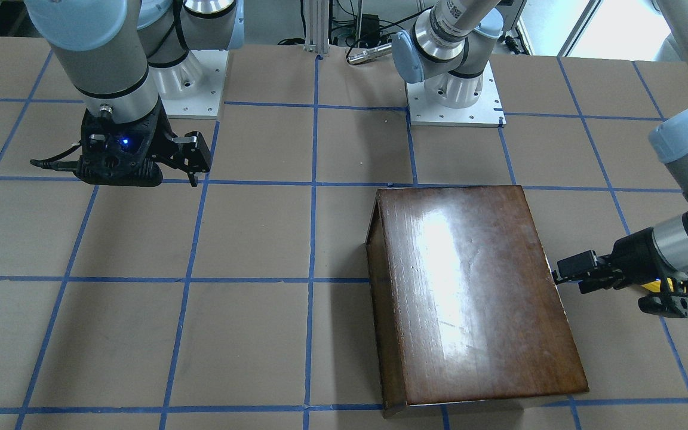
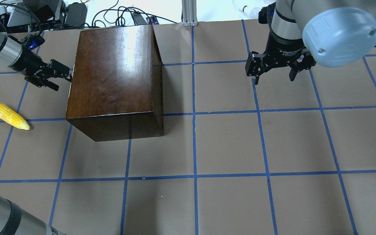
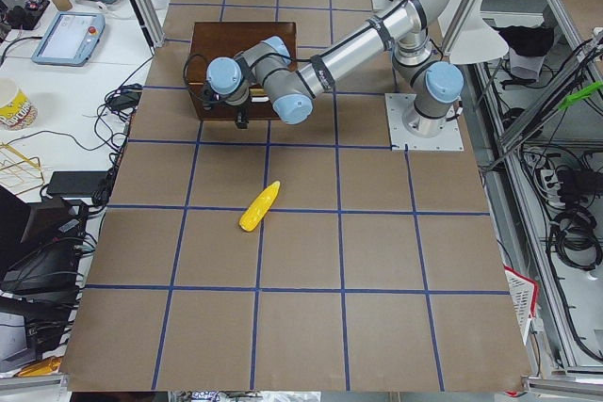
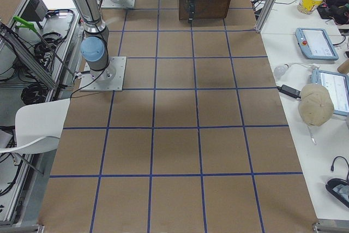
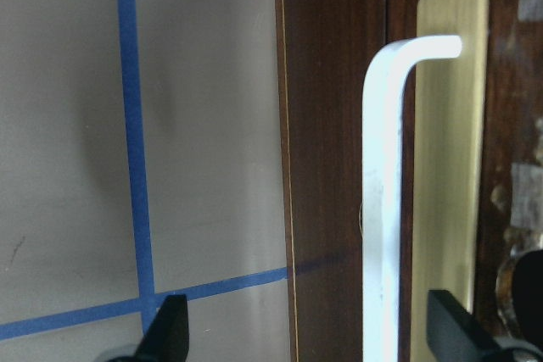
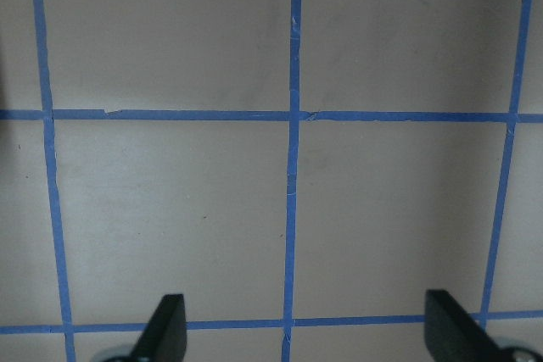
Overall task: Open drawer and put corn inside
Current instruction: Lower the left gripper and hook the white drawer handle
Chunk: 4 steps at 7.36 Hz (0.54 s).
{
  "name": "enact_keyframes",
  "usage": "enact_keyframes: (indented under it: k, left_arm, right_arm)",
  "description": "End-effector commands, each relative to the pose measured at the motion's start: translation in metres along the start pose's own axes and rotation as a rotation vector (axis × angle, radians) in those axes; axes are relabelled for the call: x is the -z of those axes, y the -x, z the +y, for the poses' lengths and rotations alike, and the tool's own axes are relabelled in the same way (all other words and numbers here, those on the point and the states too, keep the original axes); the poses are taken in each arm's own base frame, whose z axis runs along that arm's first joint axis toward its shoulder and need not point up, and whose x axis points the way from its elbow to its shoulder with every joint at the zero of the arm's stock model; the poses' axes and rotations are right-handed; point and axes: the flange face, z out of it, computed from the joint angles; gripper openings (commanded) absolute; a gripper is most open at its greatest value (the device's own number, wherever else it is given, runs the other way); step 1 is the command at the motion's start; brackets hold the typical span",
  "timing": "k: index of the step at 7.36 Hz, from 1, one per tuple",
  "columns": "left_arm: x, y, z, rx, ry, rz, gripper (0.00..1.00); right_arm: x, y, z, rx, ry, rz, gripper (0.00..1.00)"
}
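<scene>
The glossy dark-brown box (image 2: 116, 75) stands on the table's left half, and its drawer is closed. The drawer's worn dark front (image 5: 339, 167) faces the robot's left and carries a pale metal handle (image 5: 382, 209) on a brass plate. My left gripper (image 2: 60, 73) is open at that front, and in the left wrist view its fingertips (image 5: 165, 332) stand either side of the handle without closing on it. The yellow corn (image 2: 10, 116) lies on the table left of the box. My right gripper (image 2: 274, 73) is open and empty, hovering over the far right of the table.
The paper-covered table (image 2: 227, 143) has a blue tape grid. The two arm base plates (image 1: 454, 101) sit at the robot's edge. Cables and electronics (image 2: 60, 13) lie beyond the far edge, behind the box.
</scene>
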Motion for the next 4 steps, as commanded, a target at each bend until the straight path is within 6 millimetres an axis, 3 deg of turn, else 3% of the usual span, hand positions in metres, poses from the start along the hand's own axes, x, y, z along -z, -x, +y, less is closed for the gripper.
enact_keyframes:
  k: [1,4]
  left_arm:
    - [-0.008,0.004,-0.004,-0.002,-0.002,0.0,1.0]
    - [-0.019,0.007,-0.004,0.002,0.014,0.009,1.0]
  right_arm:
    - [0.0,0.0,0.0,0.0,-0.001,0.0,1.0]
    - [0.001,0.0,0.0,0.0,-0.001,0.0,1.0]
